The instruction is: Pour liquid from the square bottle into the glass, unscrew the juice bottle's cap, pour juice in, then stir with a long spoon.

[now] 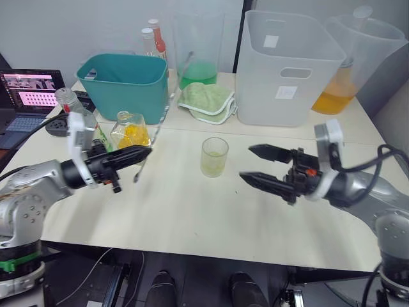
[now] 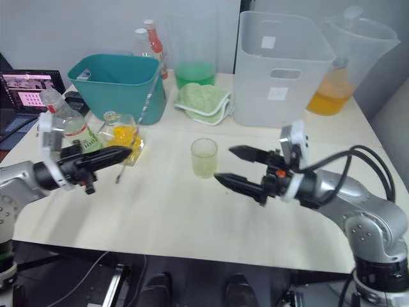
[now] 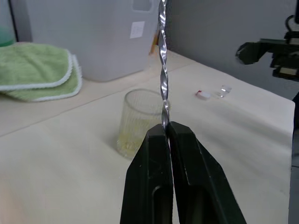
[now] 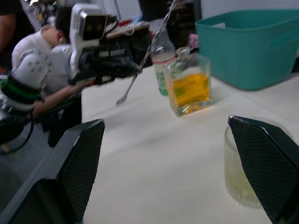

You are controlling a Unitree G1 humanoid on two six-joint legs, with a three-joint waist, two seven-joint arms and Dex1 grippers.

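- Currently the left gripper (image 1: 146, 152) is clamped tight on a long spoon (image 1: 161, 114), a slim metal rod with a twisted stem; its 2 black fingers (image 3: 156, 177) press together around the stem in the left wrist view.
- From the pinch, the stem runs up toward 1 o'clock, passing the front right corner of the teal bin (image 1: 121, 80), and the small bowl end hangs below toward 7 o'clock, above the table (image 1: 192, 217), as far as can be judged.
- At the table's centre stands the glass (image 1: 214, 157), upright, with a shallow layer of pale yellow-green liquid in the bottom.
- At 3 o'clock from the glass, the right gripper (image 1: 257, 164) hovers with its 2 fingers spread wide and nothing between them, tips aimed at the glass but apart from it.
- Near the left gripper, at 9 o'clock from the glass, sits the square bottle (image 1: 130, 130) holding orange-yellow liquid; just beside it at its 9 o'clock stands the juice bottle (image 1: 82, 116), clear with a green label, partly behind the left wrist.
- Behind the glass, at 12 o'clock, lies a folded green cloth (image 1: 206, 100), with a tall white bin (image 1: 291, 70) to its right.
- At the far right corner stands a clear pitcher (image 1: 354, 61) of orange liquid.
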